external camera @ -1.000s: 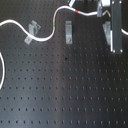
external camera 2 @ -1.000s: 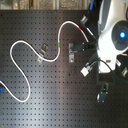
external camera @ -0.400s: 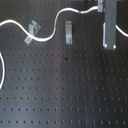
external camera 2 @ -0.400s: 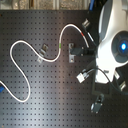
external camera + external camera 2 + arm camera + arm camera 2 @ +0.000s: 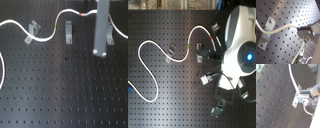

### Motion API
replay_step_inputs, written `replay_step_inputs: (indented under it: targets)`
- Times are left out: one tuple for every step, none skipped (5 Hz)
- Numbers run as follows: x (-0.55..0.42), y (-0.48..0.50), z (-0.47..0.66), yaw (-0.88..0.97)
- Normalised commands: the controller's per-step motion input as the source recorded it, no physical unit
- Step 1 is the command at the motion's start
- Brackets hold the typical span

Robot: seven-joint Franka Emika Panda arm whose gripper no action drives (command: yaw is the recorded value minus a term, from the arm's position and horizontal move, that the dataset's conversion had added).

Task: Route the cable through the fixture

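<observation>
The white cable (image 5: 45,36) runs from the first exterior view's left over a slanted clip, past its green band (image 5: 56,23) and red band (image 5: 84,14), to the arm's grey column (image 5: 101,27). The fixture (image 5: 68,32), an upright grey clip, stands under the cable's arc, and the cable passes above its top. In the second exterior view the cable (image 5: 158,45) snakes to the gripper (image 5: 217,49) beside the fixture (image 5: 200,52). Both wrist views show the gripper (image 5: 303,31) (image 5: 300,95) shut on the cable (image 5: 283,27) (image 5: 293,79), with a tail leaving its other side.
The slanted U-shaped clip (image 5: 32,31) carries the cable. A twin upright clip (image 5: 109,37) stands just behind the grey column. More clips (image 5: 215,27) (image 5: 205,80) (image 5: 218,107) dot the black perforated board (image 5: 60,90). The cable's blue end (image 5: 131,90) lies at the second exterior view's left edge.
The grey column has come down and slightly left in the first exterior view, carrying the cable. The red band and the arc over the fixture sit lower than before.
</observation>
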Motion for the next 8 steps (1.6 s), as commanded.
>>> replay_step_inputs:
  targets:
    - [-0.142,0.227,-0.05,0.59]
    - [0.127,-0.16,0.0,0.42]
    - [0.266,-0.346,-0.01,0.33]
    - [0.207,-0.41,0.0,0.3]
    - [-0.057,-0.417,-0.03,0.44]
    - [-0.28,-0.301,-0.05,0.55]
    - [-0.193,-0.134,0.0,0.67]
    - [-0.208,-0.099,0.0,0.67]
